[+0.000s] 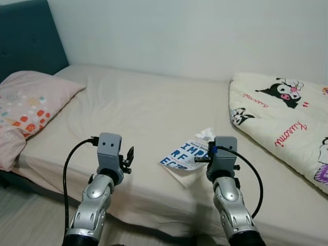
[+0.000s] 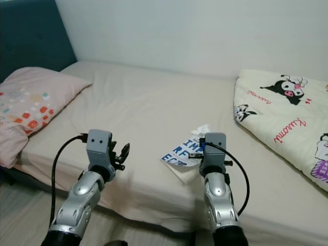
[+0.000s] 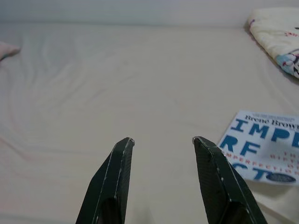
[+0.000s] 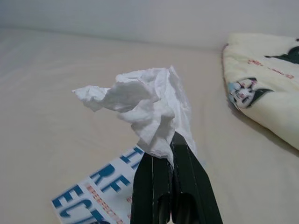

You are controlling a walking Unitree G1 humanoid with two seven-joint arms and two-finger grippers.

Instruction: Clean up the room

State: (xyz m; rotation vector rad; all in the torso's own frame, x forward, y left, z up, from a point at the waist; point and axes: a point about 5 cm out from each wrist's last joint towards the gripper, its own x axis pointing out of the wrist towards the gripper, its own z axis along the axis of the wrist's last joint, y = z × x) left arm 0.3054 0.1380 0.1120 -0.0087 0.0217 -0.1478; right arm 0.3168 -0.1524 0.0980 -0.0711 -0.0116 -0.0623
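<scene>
The right gripper pinches a crumpled white tissue, lower middle; the left gripper is spread wide. The blue-lettered white book waits.

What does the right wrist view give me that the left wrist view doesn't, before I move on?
Right wrist view: the right gripper is shut on a crumpled white tissue, lifted clear above the book.

Left wrist view: the left gripper is open and holds nothing, over bare sheet, with a corner of the pink pillow at the edge.

Both: the beige bed sheet, the white book with blue lettering lying flat on it, and the cartoon-print blanket beyond.
</scene>
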